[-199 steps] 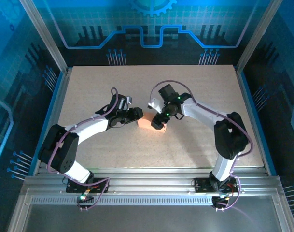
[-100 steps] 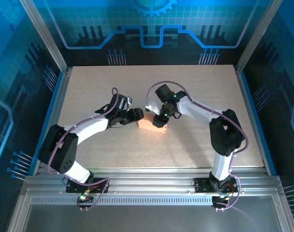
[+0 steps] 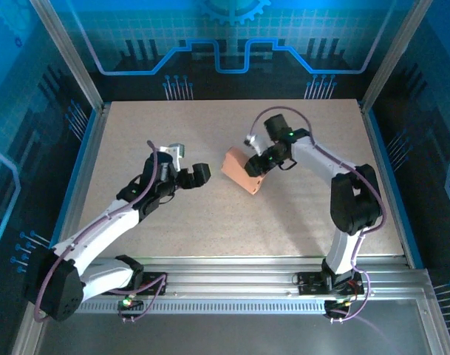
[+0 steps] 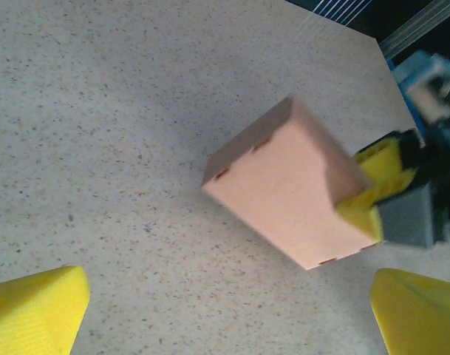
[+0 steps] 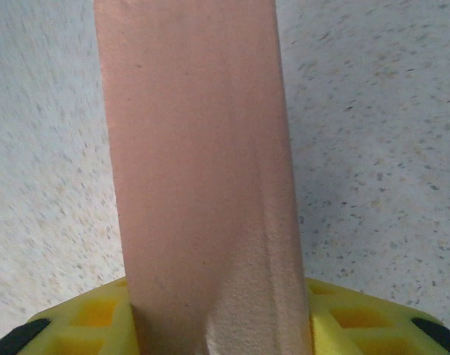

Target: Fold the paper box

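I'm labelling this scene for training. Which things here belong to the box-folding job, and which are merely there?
Part of the job:
- paper box, held in the right gripper
- left gripper, open, apart from the box

Merely there:
- speckled table
- blue backdrop panels
- metal rail at the near edge

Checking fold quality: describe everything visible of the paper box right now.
The paper box is plain salmon-pink thin cardboard, folded into a closed rectangular block with small tab slots along its edges. It sits diagonally near the middle of the table, one end clamped in the right arm's jaws; whether it touches the tabletop is unclear.
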### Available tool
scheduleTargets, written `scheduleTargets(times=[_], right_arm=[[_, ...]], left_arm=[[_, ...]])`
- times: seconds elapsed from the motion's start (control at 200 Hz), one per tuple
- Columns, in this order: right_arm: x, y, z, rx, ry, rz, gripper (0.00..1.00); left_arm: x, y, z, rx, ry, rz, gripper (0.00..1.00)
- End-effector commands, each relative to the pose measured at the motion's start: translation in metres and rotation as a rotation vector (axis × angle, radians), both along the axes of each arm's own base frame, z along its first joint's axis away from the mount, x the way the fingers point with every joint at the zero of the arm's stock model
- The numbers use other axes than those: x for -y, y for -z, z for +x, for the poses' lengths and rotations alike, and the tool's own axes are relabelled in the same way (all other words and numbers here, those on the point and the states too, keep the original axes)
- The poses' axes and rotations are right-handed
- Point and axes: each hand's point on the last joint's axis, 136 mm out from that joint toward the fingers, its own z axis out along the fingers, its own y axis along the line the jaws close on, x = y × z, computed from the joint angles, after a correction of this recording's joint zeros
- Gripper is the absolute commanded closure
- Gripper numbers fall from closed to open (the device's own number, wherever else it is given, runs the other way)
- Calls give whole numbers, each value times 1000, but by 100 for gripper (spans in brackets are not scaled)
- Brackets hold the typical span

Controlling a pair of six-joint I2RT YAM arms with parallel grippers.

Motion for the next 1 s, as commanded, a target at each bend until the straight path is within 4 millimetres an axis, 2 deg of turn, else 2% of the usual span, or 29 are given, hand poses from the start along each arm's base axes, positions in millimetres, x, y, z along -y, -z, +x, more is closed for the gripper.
scheduleTargets(times=[0.0, 0.09, 0.175, 0.275, 0.355, 0.4, 0.475, 0.515, 0.56, 0.59, 0.695, 0.81, 0.87, 0.915, 0.935, 0.996], right_arm=[[-14, -23, 16, -195, 143, 309, 63], [-20, -19, 26, -321, 215, 430, 61], [-20, -7, 35, -379, 278, 443, 61], [-9, 19, 47, -449, 387, 431, 61], [4, 32, 57, -478, 463, 455, 60], [12, 35, 60, -475, 499, 452, 53], [26, 35, 62, -445, 524, 429, 34], [35, 34, 62, -429, 546, 407, 20], [47, 32, 62, -399, 567, 376, 11], [57, 29, 61, -372, 586, 345, 6], [103, 20, 56, -214, 678, 171, 0], [153, -9, 45, 119, 743, -58, 0], [168, -25, 36, 306, 739, -122, 0], [178, -34, 31, 449, 751, -157, 0], [185, -28, 24, 479, 770, -183, 0], [204, -26, 15, 556, 830, -211, 0]], left_arm=[[-8, 10, 0, 56, -4, 63, 1], [-10, 10, 2, 79, -10, 68, 1], [-15, 11, 4, 98, -32, 80, 1], [-24, 10, 4, 125, -49, 110, 1], [-31, 9, 5, 152, -63, 140, 1], [-36, 8, 6, 169, -76, 156, 1], [-44, 3, 7, 230, -84, 207, 1], [-50, 0, 7, 269, -96, 240, 1], [-60, -3, 8, 309, -126, 285, 1], [-67, -5, 9, 333, -149, 321, 1], [-95, -6, 15, 413, -204, 471, 1], [-130, 18, 23, 337, -278, 532, 1], [-143, 35, 27, 284, -295, 528, 1], [-144, 45, 28, 272, -258, 519, 1], [-145, 49, 29, 269, -251, 514, 1], [-145, 57, 32, 288, -226, 474, 1]])
